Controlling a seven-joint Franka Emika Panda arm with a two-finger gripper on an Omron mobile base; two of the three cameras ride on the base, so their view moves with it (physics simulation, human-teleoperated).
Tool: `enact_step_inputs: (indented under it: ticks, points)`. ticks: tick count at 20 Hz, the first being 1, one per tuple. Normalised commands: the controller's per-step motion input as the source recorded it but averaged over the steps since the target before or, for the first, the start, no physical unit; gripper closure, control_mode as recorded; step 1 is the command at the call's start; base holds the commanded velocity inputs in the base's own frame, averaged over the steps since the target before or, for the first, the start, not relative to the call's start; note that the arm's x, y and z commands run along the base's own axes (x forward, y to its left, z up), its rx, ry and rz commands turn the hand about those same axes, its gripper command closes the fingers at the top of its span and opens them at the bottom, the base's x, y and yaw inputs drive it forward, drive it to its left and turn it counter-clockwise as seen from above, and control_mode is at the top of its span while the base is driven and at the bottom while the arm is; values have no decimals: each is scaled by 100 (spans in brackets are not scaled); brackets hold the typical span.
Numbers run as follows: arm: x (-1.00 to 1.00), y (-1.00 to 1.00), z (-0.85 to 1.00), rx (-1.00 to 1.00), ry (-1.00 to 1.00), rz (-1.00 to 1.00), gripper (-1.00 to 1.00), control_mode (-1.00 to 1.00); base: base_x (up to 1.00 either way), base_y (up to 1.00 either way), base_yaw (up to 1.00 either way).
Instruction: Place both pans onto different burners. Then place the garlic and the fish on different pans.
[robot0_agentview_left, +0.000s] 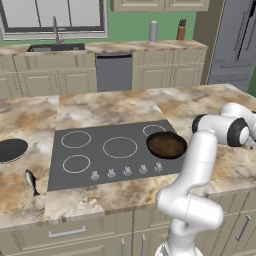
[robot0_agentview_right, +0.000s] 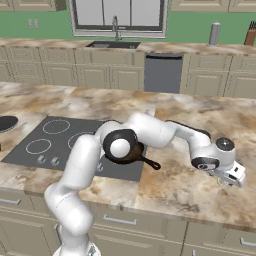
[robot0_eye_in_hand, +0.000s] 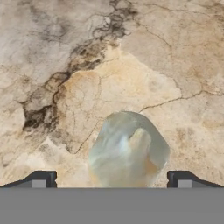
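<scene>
Claw over the garlic
The claw (robot0_eye_in_hand: 111, 178) is wide apart above the pale garlic (robot0_eye_in_hand: 127, 151) lying on the table (robot0_eye_in_hand: 65, 65).

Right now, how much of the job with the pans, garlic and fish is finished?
Done: the brown pan sits on the cooktop, at its right front ring. In hand: the open gripper hangs over the garlic on the counter, not yet gripping it. Left: the black pan and the fish still lie on the counter.
</scene>
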Motion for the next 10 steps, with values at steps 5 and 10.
enact_step_inputs:
  ticks: [5,10]
  points:
    - [5,-15,-5,0,-2,0,-100,-100,0,0,0]
    - [1,-19,-4,0,-2,0,-100,-100,0,0,0]
